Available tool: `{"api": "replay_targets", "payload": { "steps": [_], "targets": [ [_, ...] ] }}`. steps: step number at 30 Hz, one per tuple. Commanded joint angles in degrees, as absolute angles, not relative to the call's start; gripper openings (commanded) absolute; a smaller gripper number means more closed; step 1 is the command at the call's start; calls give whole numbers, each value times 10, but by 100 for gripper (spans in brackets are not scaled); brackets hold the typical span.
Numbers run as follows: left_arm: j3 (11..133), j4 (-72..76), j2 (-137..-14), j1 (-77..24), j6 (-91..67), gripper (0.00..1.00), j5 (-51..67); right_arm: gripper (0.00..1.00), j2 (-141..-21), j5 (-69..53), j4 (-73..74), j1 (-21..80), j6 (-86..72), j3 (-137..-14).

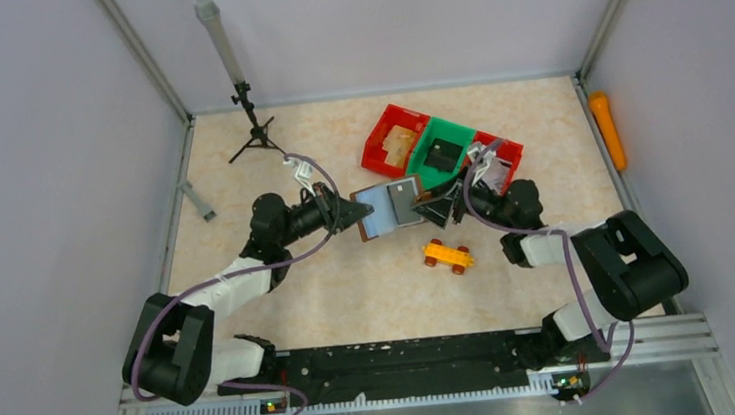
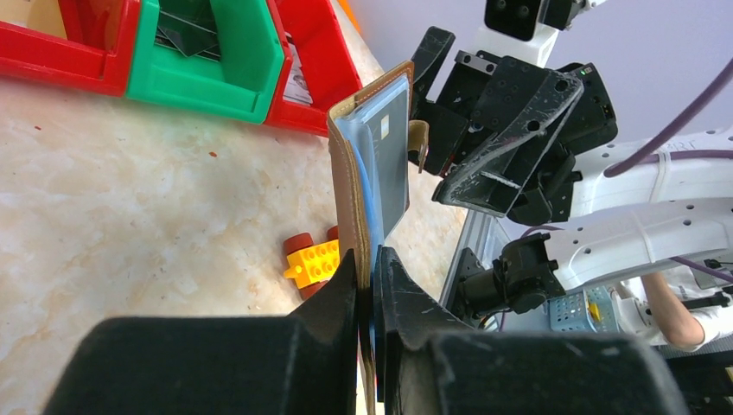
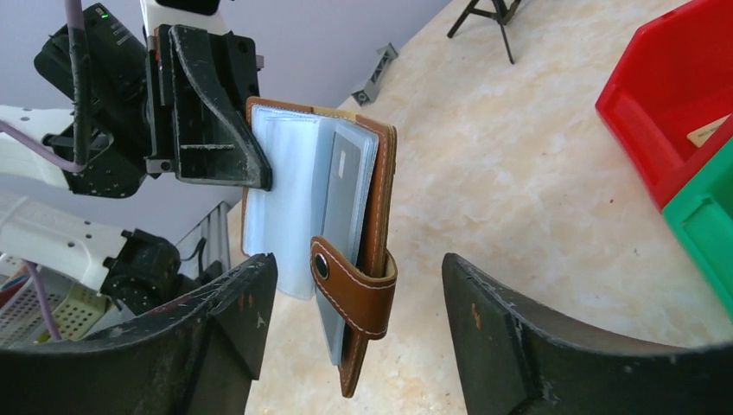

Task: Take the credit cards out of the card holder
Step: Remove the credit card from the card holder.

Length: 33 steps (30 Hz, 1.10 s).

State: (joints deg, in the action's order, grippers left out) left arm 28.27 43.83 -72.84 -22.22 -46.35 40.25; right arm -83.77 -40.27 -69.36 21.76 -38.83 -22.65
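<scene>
Left tool [image 2: 372, 270] clenched on the card holder [image 3: 383, 199], midway between side edges of the desk [image 1: 371, 292]. Right tool [image 3: 354, 278], released, straddles its free end; grey card [image 3: 344, 177] lies crosswise to it.

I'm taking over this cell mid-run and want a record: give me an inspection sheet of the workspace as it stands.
Surface: beige marbled table.
Job's things: brown card holder held open above the table; a grey card sits in its clear pocket.
Clutter: orange toy car; green bin with something dark inside, between red bins; small tripod.
Grippers: left end effector shut on the card holder's edge; right end effector open, fingers either side of the strap.
Cables: purple cable looping along each arm.
Surroundings: pale grey walls; orange stick beyond the right edge.
</scene>
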Motion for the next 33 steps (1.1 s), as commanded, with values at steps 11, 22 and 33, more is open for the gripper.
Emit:
{"api": "replay_targets", "payload": {
  "steps": [11, 22, 33],
  "targets": [
    [280, 469, -700, -225, -449, 11, 397, 31, -862, -432, -691, 224, -389, -272],
    [343, 216, -680, -228, -364, 56, 236, 11, -835, -358, -565, 224, -338, -284],
    [339, 301, -684, -280, -341, 41, 329, 10, -830, -331, -531, 224, -330, -286]
  ]
}}
